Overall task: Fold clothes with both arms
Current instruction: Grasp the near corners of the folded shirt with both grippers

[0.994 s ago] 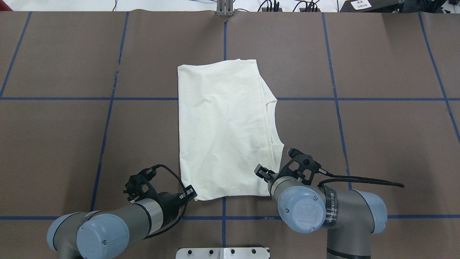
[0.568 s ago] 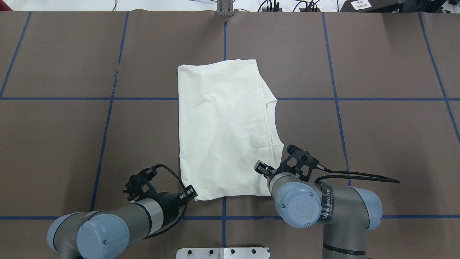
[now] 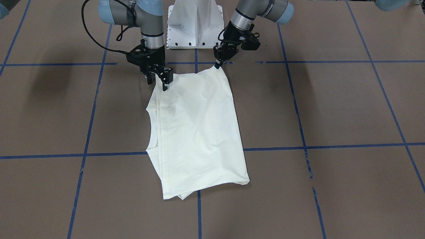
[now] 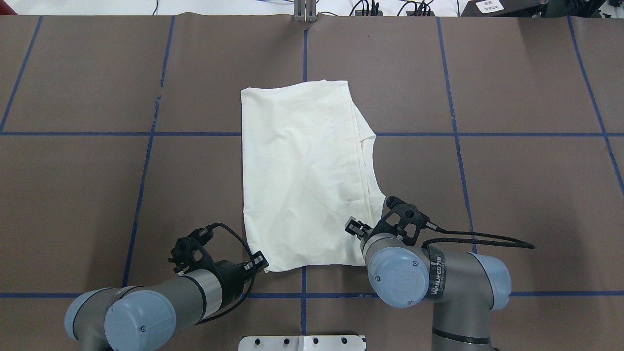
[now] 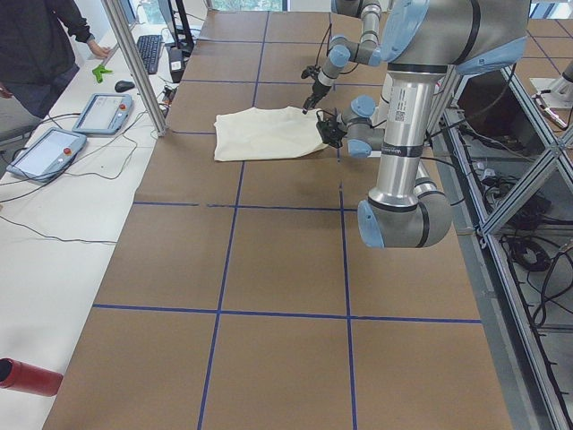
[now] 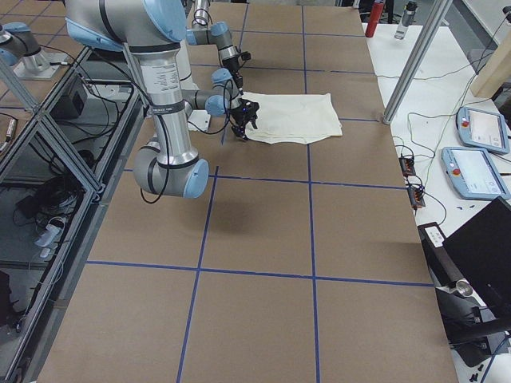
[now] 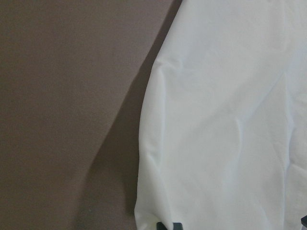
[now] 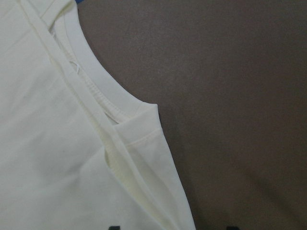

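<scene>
The cream shirt (image 4: 302,170) lies folded, plain side up, in the middle of the brown table; its print is hidden. It also shows in the front view (image 3: 199,132). My left gripper (image 3: 217,64) is shut on the shirt's near corner, which peaks up to it. In the left wrist view the fingertips (image 7: 168,226) sit close together on the cloth (image 7: 230,120). My right gripper (image 3: 157,83) is open and stands over the other near corner, beside the neckline (image 8: 96,91). Its fingertips (image 8: 172,227) stand apart at the shirt's edge.
The white pedestal base (image 3: 194,23) stands behind both grippers at the table's near edge. Blue tape lines (image 4: 453,134) grid the table. Off the table's far side are an operator (image 5: 45,45), tablets (image 5: 103,112) and pendants (image 6: 479,128).
My right arm has shifted a little forward and down, bringing its gripper closer over the shirt's corner. My left arm and the shirt have not moved.
</scene>
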You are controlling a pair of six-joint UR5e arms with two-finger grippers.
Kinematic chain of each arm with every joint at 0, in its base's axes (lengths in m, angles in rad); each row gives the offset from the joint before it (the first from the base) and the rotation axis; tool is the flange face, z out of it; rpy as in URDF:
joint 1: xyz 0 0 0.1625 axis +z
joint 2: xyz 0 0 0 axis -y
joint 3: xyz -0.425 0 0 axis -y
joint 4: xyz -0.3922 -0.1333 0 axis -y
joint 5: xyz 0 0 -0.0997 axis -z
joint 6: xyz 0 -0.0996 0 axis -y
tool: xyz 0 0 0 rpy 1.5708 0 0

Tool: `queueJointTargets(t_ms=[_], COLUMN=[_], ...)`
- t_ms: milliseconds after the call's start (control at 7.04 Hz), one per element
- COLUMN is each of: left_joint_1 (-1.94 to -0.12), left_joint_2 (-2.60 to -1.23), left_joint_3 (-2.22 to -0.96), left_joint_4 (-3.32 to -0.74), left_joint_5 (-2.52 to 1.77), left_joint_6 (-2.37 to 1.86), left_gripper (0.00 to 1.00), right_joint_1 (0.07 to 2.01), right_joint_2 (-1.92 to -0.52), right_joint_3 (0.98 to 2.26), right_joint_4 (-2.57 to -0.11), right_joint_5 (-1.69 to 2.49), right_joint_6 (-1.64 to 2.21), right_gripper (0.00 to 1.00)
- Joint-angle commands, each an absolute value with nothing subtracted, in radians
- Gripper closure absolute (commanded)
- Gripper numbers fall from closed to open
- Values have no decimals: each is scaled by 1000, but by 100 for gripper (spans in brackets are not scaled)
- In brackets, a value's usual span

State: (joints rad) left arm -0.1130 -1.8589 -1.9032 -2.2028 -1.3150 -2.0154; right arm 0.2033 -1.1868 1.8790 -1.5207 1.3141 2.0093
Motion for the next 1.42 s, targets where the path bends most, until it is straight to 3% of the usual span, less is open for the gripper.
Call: queueJointTargets(t_ms=[0, 284, 426, 710, 994, 1278], left_joint_1=[-112, -112, -112, -112, -112, -114], left_joint_2=[-1859, -1859, -1859, -1859, -1859, -1853], left_joint_3=[-1904, -1904, -1904, -1910, -1913, -2042], left_joint_4=[-2203, -2203, -2203, -2203, -2203, -2084], left_joint_5=[-1316, -1316, -1316, -1316, -1316, -1336], left_joint_6=[-2014, -2014, -2014, -2014, -2013, -2005], left_gripper=[100, 100, 100, 100, 100, 100], right_joint_1=[195, 189, 189, 186, 186, 199], right_joint_2=[-1181, -1178, -1171, -1170, -1172, -1192], right_joint_3=[1865, 1867, 1865, 1867, 1878, 2006], right_joint_4=[-1520, -1522, -1522, -1520, -1522, -1535], right_joint_5=[1304, 1301, 1301, 1302, 1299, 1305], right_joint_6=[2014, 2017, 2019, 2020, 2013, 2002], right_gripper=[27, 34, 49, 100, 100, 100])
